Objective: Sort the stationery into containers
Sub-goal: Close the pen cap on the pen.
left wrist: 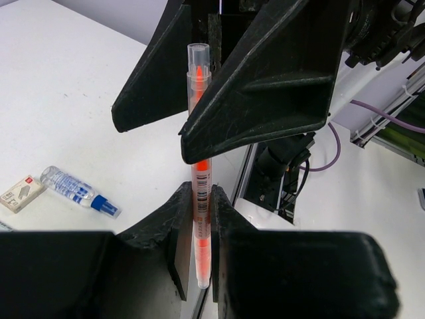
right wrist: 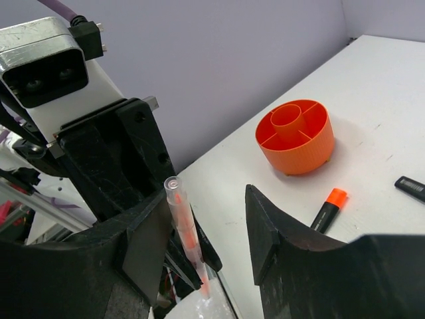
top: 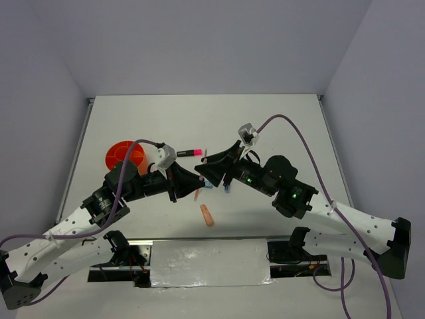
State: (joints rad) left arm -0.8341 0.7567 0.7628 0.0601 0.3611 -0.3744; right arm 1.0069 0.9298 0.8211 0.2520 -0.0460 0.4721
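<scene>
Top external: the left gripper (top: 188, 179) and right gripper (top: 211, 171) meet tip to tip over mid-table (top: 199, 119). A thin orange pen (top: 197, 194) pokes out below them. The orange tub (top: 123, 156) sits at left, beside the left arm. A pink-capped highlighter (top: 192, 153) lies just behind the grippers, and a peach eraser (top: 208, 214) lies nearer the bases. The jaw states are not readable from here.

Left wrist: the left gripper (left wrist: 199, 199) is clamped on the lower part of the orange pen (left wrist: 201, 179), which stands upright. The right gripper (left wrist: 189, 126) straddles the pen's upper part. A blue marker (left wrist: 76, 189) and a white block (left wrist: 20, 193) lie on the table at left, almost touching.

Right wrist: the right gripper (right wrist: 206, 199) has its jaws apart. The orange pen (right wrist: 180, 212) stands close against one finger, with a wide gap to the other. The orange tub (right wrist: 295, 136) is upright and its visible compartments are bare. An orange-capped highlighter (right wrist: 327, 209) lies near it.
</scene>
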